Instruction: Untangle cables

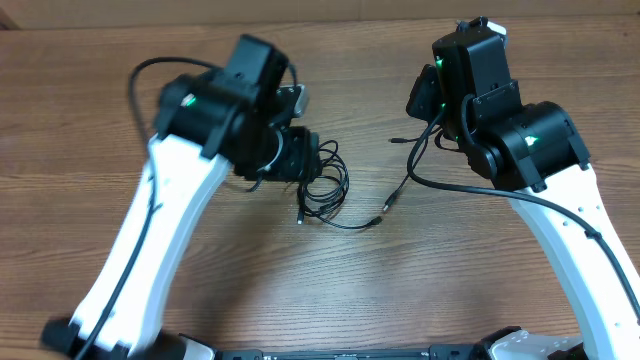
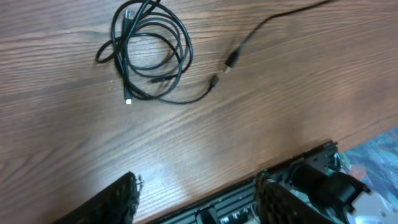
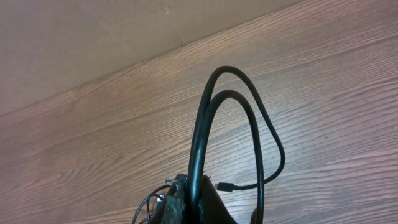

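Lying coiled, cables point(image 1: 325, 188) rest well apart from the table edge point(image 1: 200, 28).

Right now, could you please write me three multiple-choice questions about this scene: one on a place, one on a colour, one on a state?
1. Where is the coil?
A. on the table
B. in a box
C. on a chair

2. What colour are the cables?
A. white
B. black
C. red

3. The right gripper is:
A. open
B. shut
C. out of view

Answers:
1 A, it lies flat on the wood.
2 B, every strand is black.
3 B, it pinches a cable loop.
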`<state>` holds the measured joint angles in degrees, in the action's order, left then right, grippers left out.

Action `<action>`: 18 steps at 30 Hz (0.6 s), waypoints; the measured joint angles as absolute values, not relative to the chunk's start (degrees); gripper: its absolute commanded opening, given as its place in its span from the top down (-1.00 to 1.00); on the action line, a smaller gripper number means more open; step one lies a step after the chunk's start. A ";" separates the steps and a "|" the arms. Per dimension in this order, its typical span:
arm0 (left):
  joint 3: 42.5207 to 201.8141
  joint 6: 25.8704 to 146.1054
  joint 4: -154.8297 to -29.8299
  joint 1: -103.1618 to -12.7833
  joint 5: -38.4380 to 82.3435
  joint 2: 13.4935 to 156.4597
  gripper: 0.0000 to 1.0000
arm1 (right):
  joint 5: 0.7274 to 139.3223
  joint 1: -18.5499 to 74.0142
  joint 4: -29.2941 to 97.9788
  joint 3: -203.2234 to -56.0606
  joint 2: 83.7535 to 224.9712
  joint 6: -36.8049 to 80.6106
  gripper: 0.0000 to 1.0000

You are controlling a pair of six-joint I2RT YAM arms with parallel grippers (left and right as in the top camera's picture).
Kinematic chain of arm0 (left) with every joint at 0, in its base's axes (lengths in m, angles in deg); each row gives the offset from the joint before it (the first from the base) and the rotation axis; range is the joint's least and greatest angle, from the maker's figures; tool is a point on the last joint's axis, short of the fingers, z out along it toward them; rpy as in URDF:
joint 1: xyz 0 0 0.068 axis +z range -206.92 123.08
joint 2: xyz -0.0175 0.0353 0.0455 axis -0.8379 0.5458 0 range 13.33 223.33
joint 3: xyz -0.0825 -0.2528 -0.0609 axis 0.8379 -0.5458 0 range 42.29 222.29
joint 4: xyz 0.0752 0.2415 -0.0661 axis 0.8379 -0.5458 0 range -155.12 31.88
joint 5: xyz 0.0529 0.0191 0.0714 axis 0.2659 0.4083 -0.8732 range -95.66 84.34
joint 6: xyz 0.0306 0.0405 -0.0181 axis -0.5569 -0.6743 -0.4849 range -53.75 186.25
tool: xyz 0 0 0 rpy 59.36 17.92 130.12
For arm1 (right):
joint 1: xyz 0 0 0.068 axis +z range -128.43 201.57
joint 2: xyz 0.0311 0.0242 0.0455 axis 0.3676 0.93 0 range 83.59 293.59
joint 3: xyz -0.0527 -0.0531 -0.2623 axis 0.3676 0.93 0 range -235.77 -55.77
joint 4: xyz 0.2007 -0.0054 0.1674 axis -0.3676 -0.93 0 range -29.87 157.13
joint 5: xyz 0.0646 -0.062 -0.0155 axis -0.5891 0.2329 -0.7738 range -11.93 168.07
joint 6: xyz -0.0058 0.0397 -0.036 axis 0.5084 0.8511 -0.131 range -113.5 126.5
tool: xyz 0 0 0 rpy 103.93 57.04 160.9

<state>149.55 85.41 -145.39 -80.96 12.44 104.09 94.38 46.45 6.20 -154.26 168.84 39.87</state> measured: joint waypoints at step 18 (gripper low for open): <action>149.20 89.36 -154.94 -80.96 5.36 86.58 -0.75 | 94.36 46.47 6.33 -154.26 168.84 39.89 0.93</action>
<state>149.20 89.36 -154.94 -80.96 5.36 86.58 94.36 46.47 6.33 -154.26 168.84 39.89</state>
